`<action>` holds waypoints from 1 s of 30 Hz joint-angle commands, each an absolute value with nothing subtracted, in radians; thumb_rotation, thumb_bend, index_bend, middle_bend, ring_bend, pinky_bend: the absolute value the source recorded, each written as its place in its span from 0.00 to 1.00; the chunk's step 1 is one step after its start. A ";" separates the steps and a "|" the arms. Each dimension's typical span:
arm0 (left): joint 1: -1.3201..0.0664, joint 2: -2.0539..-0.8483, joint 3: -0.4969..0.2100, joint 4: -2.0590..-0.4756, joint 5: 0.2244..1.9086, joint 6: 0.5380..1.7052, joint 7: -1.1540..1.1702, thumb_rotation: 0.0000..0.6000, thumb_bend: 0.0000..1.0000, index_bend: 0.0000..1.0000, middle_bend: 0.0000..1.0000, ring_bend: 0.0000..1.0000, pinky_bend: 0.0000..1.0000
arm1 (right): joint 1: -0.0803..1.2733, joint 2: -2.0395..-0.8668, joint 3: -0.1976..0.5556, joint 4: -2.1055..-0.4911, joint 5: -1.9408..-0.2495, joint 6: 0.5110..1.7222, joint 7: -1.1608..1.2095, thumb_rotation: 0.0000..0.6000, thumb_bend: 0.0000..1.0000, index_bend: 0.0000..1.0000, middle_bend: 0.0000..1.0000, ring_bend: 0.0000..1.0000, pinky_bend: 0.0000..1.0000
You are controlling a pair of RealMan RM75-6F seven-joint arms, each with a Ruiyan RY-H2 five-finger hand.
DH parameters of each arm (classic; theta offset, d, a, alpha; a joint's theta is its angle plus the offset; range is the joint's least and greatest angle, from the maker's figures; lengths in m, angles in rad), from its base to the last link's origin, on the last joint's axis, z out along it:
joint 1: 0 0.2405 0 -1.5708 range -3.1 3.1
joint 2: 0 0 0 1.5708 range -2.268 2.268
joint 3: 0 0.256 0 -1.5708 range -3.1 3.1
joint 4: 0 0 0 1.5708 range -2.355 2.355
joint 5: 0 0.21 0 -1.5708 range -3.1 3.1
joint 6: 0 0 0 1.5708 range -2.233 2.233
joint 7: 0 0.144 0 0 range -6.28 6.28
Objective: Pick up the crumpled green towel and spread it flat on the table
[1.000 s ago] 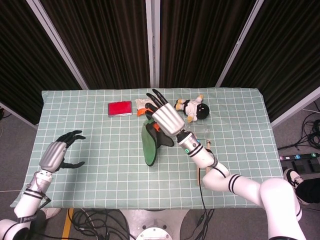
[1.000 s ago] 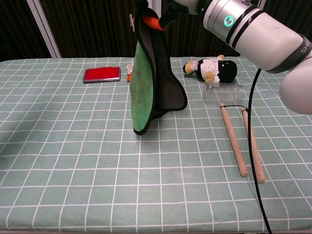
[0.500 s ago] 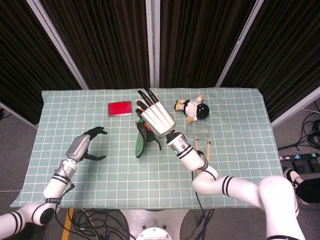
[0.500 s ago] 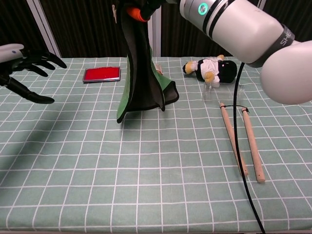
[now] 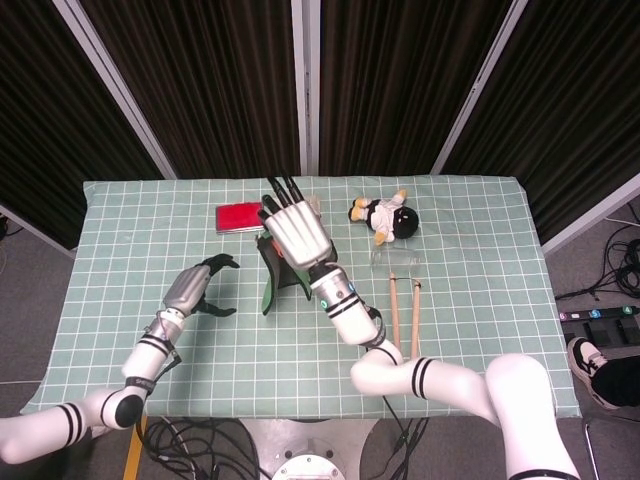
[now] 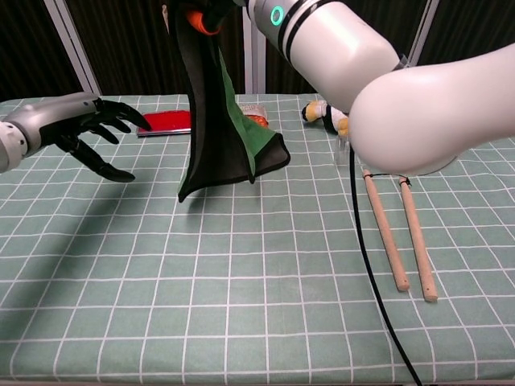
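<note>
The green towel [image 6: 211, 121] hangs in a long fold above the table, dark on one side and green on the other; in the head view the towel [image 5: 268, 287] shows just below my right hand. My right hand [image 5: 291, 232] grips its top edge high over the table, and in the chest view the right hand [image 6: 203, 11] is cut off by the top of the frame. My left hand [image 6: 90, 129] hovers to the towel's left with its fingers spread, holding nothing; the head view shows the left hand [image 5: 198, 285] a short way from the cloth.
A red flat case [image 6: 165, 121] lies behind the towel. A small plush doll [image 5: 384, 215] lies at the back right. Two wooden drumsticks [image 6: 400, 233] lie on the right side. The checked tablecloth [image 6: 241, 305] covers the table.
My right hand has carried the hanging towel leftward. My left hand has moved right and down, closing in on the towel.
</note>
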State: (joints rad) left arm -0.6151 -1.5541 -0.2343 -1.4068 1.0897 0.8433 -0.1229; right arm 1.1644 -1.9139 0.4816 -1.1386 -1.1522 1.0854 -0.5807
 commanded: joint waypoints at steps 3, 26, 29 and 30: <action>-0.635 -1.562 -0.255 -1.432 1.015 0.811 -0.109 0.96 0.09 0.31 0.25 0.17 0.23 | 1.202 -1.940 0.528 -1.105 -1.109 1.100 -0.607 1.00 0.31 0.79 0.33 0.07 0.00; -0.705 -1.714 -0.282 -1.359 0.808 0.926 0.082 0.77 0.08 0.31 0.25 0.17 0.24 | 1.243 -1.978 0.555 -1.094 -1.020 1.123 -0.593 1.00 0.31 0.79 0.33 0.07 0.00; -0.709 -1.728 -0.288 -1.346 0.780 0.915 0.087 0.79 0.08 0.32 0.25 0.17 0.25 | 1.238 -1.972 0.547 -1.105 -1.017 1.125 -0.593 1.00 0.32 0.79 0.32 0.07 0.00; -0.709 -1.733 -0.292 -1.340 0.770 0.912 0.087 0.81 0.09 0.32 0.25 0.18 0.25 | 1.235 -1.969 0.544 -1.109 -1.017 1.125 -0.590 1.00 0.32 0.79 0.32 0.07 0.00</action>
State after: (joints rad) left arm -0.7068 -1.7256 -0.2869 -1.3475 0.7802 0.9167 0.0848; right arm 1.2374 -1.9714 0.5465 -1.1062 -1.0173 1.1245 -0.5921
